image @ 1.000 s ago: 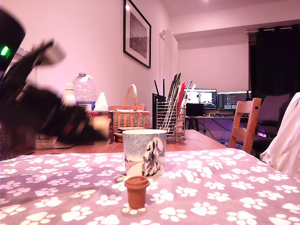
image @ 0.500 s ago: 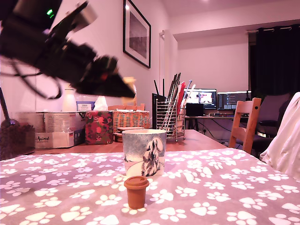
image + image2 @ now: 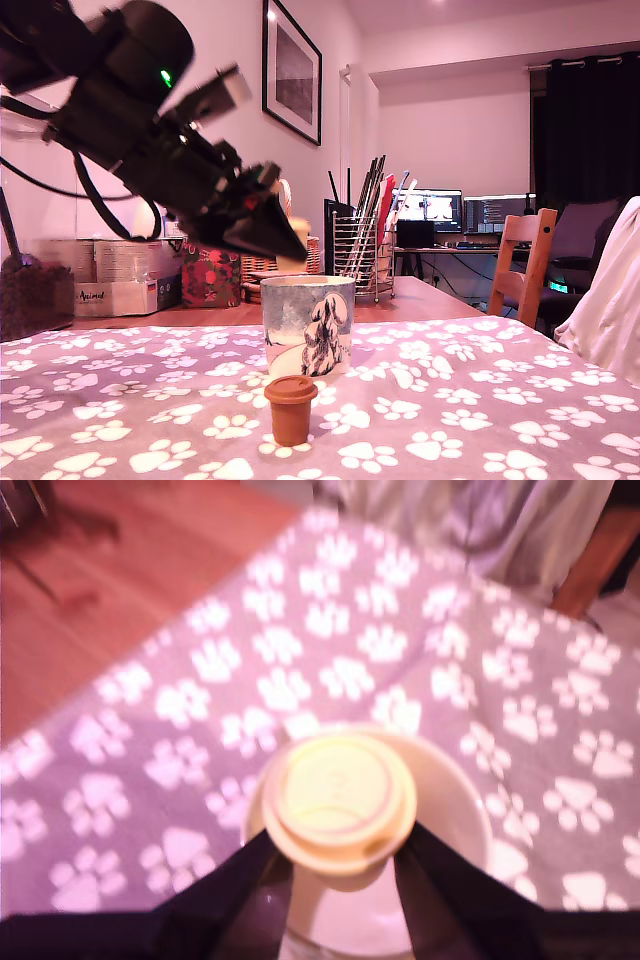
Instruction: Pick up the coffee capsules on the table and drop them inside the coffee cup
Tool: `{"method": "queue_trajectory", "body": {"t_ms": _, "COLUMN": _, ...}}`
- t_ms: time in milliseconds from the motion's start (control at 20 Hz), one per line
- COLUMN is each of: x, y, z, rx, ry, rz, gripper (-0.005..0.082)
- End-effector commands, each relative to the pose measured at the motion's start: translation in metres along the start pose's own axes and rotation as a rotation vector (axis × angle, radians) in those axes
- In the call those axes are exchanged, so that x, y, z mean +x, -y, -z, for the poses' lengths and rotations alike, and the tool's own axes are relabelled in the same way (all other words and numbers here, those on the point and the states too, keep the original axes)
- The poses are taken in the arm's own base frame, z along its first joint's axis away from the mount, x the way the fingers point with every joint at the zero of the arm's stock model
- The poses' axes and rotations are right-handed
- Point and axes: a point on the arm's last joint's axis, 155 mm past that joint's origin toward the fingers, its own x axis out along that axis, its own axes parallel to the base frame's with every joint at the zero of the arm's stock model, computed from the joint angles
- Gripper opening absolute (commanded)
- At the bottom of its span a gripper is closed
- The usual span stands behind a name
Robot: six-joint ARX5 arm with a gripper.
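Observation:
My gripper (image 3: 285, 245) hangs just above the coffee cup (image 3: 308, 324), which stands on the table's (image 3: 480, 410) paw-print cloth. The gripper is shut on the cream-yellow coffee capsule (image 3: 340, 800); in the wrist view its round rim sits between the two dark fingers (image 3: 250, 880), directly over the cup's open mouth (image 3: 455, 810). In the exterior view only pale bits of that capsule (image 3: 292, 262) peek out above and below the fingertips. A brown coffee capsule (image 3: 291, 408) stands upright on the cloth in front of the cup, apart from it.
Behind the cloth stand a wire utensil holder (image 3: 362, 255), a wicker basket (image 3: 262, 262), a floral box (image 3: 205, 275) and cardboard boxes (image 3: 110, 275). A wooden chair (image 3: 525, 265) and pale draped fabric (image 3: 610, 300) are at the exterior view's right.
The arm has swung from the exterior view's left, up and then down toward the right, bringing the held capsule to just above the cup's rim. The cup and brown capsule have not moved.

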Motion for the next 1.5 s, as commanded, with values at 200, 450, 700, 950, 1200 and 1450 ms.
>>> {"method": "queue_trajectory", "body": {"t_ms": 200, "x": 0.008, "y": -0.001, "z": 0.006, "rx": -0.012, "ry": -0.032, "rz": 0.007, "gripper": 0.0246}}
{"method": "queue_trajectory", "body": {"t_ms": 450, "x": 0.008, "y": 0.000, "z": 0.014, "rx": -0.024, "ry": -0.065, "rz": 0.011, "gripper": 0.0253}}
{"method": "queue_trajectory", "body": {"t_ms": 700, "x": 0.007, "y": 0.000, "z": 0.016, "rx": -0.027, "ry": -0.073, "rz": 0.012, "gripper": 0.0456}}
{"method": "queue_trajectory", "body": {"t_ms": 950, "x": 0.008, "y": 0.000, "z": 0.014, "rx": -0.024, "ry": -0.065, "rz": 0.011, "gripper": 0.0505}}
{"method": "queue_trajectory", "body": {"t_ms": 1200, "x": 0.007, "y": 0.002, "z": 0.011, "rx": -0.020, "ry": -0.052, "rz": 0.022, "gripper": 0.0411}}
{"method": "queue_trajectory", "body": {"t_ms": 1450, "x": 0.004, "y": 0.019, "z": 0.001, "rx": -0.013, "ry": -0.015, "rz": 0.113, "gripper": -0.0019}}
